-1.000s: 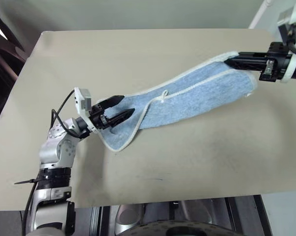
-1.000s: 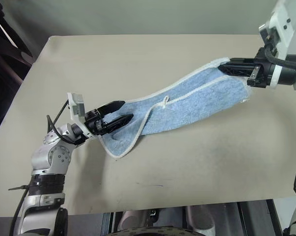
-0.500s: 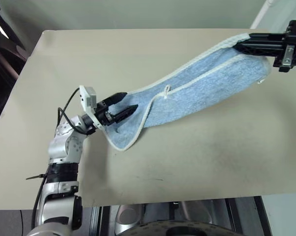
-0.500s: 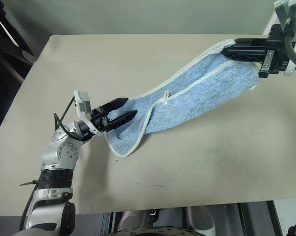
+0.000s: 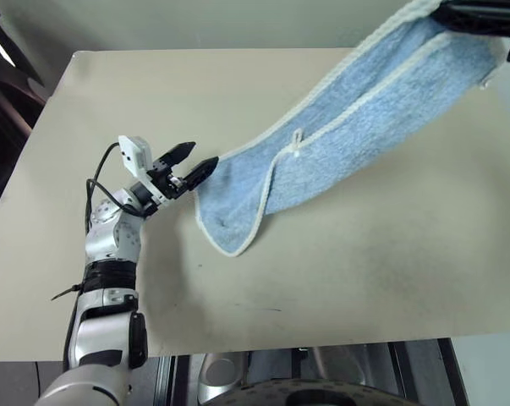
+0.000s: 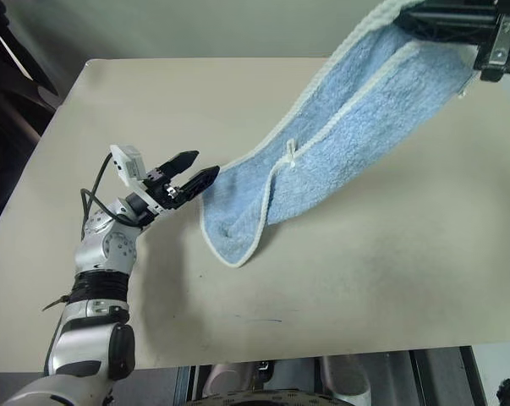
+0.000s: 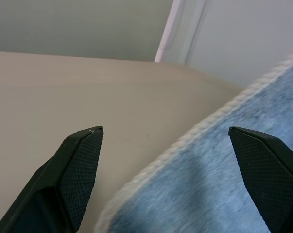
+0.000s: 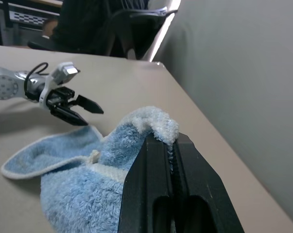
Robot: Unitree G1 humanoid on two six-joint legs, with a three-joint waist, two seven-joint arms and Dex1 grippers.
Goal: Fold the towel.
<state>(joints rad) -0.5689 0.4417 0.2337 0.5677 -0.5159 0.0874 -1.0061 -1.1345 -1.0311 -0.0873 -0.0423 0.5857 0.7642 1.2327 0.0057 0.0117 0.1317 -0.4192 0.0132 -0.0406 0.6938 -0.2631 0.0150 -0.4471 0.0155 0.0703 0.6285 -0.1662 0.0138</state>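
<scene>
On the table (image 5: 364, 279) trails the light-blue, cream-edged towel (image 5: 356, 127).

The towel (image 5: 356, 127) stretches across the table (image 5: 195, 93) from the far right corner, where the right gripper (image 6: 457, 21) has one end pinched and raised off the surface, down toward the near left, where its other end rests on the tabletop. The left gripper (image 5: 189, 162) sits just left of that lower end, fingers spread, close beside the hem. A small loop (image 5: 296, 139) lies about midway along the towel.
</scene>
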